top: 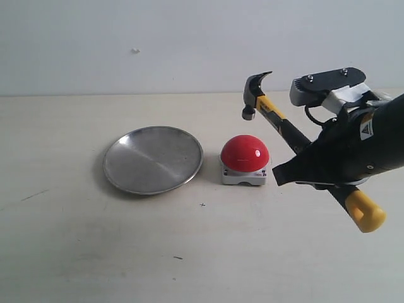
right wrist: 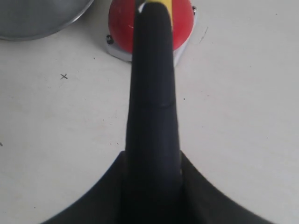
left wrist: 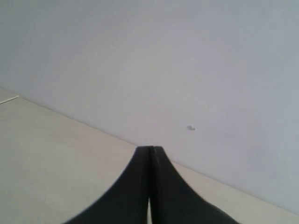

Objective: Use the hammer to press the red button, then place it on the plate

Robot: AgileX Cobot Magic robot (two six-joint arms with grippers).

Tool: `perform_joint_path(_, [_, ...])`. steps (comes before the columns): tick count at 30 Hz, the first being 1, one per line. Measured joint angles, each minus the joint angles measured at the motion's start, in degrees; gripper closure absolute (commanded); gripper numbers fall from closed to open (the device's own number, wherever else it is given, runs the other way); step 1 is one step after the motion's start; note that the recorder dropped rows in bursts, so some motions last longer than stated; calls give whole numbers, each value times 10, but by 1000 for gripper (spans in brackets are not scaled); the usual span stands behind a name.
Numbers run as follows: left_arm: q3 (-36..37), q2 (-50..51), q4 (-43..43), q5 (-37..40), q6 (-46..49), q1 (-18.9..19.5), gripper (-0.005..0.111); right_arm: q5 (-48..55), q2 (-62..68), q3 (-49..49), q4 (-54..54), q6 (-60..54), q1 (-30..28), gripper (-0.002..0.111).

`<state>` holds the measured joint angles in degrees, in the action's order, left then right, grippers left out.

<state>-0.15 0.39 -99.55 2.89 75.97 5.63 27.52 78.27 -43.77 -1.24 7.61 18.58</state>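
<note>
My right tool (top: 310,165) is closed firmly around the black handle of the hammer (top: 283,121). The hammer is in the air, tilted, with its head up over the red button (top: 245,153) and not touching it. The button sits on the counter (top: 202,252), just beside the plate (top: 113,167). I judge that the pressing step is in hand and not yet done. The next move calls for lowering the head onto the dome. My left tool (left wrist: 150,156) has its fingers pressed together and holds nothing.
</note>
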Motion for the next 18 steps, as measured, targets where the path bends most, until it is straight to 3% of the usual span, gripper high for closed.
perform_joint_path(18, [0,0,0,0,0,0,107,-112,-39,86,12,-13,0,108])
